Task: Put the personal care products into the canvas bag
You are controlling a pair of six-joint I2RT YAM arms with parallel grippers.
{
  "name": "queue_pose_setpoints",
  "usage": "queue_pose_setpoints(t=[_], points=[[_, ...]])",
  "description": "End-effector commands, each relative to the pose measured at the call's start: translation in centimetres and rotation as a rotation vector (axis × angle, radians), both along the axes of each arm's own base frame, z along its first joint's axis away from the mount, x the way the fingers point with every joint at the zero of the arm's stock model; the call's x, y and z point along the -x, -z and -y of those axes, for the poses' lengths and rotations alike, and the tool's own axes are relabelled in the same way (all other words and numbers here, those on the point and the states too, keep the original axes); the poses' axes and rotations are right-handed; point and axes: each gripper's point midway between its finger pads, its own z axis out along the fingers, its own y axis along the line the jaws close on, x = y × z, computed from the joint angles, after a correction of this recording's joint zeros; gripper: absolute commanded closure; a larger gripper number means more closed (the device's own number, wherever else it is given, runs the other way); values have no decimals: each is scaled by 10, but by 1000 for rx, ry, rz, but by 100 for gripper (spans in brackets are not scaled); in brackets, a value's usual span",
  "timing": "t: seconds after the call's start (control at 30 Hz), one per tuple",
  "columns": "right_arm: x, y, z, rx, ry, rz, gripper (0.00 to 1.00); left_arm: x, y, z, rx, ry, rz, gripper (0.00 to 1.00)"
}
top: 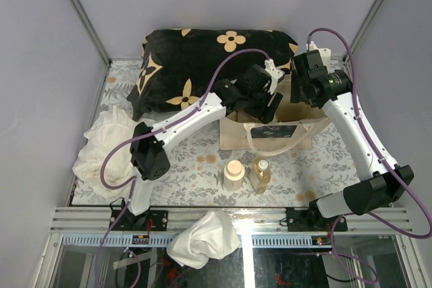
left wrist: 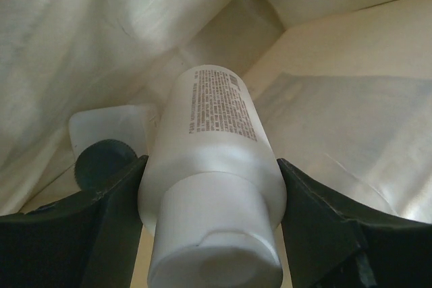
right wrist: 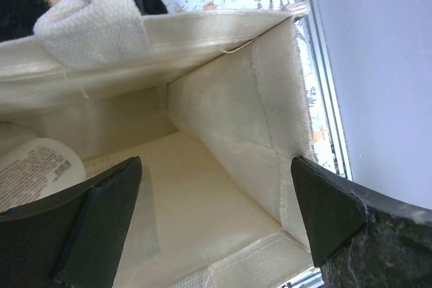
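Note:
The canvas bag (top: 295,134) stands open right of centre, dark patch facing front. My left gripper (top: 270,107) reaches into it and is shut on a cream round bottle (left wrist: 212,139), cap towards the camera, high in the bag's mouth. The white squarish bottle (left wrist: 111,126) with its dark cap (left wrist: 101,163) lies on the bag floor beside it. The other cream bottle (top: 233,175) and the amber bottle (top: 260,173) stand on the table in front of the bag. My right gripper (top: 302,89) is open above the bag's right end (right wrist: 270,99), its jaws (right wrist: 216,166) astride that wall.
The black cushion with tan flowers (top: 202,65) lies behind the bag. A white cloth (top: 104,143) is heaped at the table's left edge, another (top: 202,237) hangs over the front rail. One bag handle (right wrist: 88,28) rests on the rim.

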Motion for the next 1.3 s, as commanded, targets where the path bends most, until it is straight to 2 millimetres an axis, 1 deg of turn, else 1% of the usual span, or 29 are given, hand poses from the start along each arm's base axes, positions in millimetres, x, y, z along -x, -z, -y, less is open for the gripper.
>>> queue_pose_setpoints(t=[0.0, 0.2, 0.3, 0.37, 0.43, 0.5, 0.57, 0.67, 0.8, 0.93, 1.07, 1.2, 1.27], points=[[8, -33, 18, 26, 77, 100, 1, -34, -30, 11, 29, -75, 175, 100], [12, -35, 23, 38, 96, 101, 1, -46, 3, 1, -98, -135, 182, 100], [13, -36, 24, 41, 102, 107, 1, -50, 15, -3, -144, -153, 183, 99], [13, -37, 25, 44, 105, 110, 1, -51, 22, -6, -169, -159, 177, 86], [13, -37, 25, 46, 104, 109, 1, -51, 27, -7, -181, -160, 172, 77], [13, -37, 24, 46, 102, 106, 1, -51, 29, -8, -184, -163, 169, 61], [13, -36, 24, 48, 101, 102, 1, -50, 28, -7, -183, -160, 171, 51], [12, -35, 23, 47, 95, 99, 1, -50, 24, -8, -182, -149, 177, 45], [11, -34, 23, 49, 90, 97, 1, -48, 25, -9, -189, -139, 174, 30], [10, -34, 22, 46, 85, 95, 1, -46, 25, -7, -180, -131, 164, 20], [9, -33, 21, 43, 79, 93, 1, -43, 15, -2, -140, -112, 166, 1], [8, -32, 20, 42, 76, 90, 1, -41, -3, 1, -99, -102, 181, 0], [8, -32, 20, 45, 74, 90, 1, -38, -21, 4, -53, -92, 193, 0]])
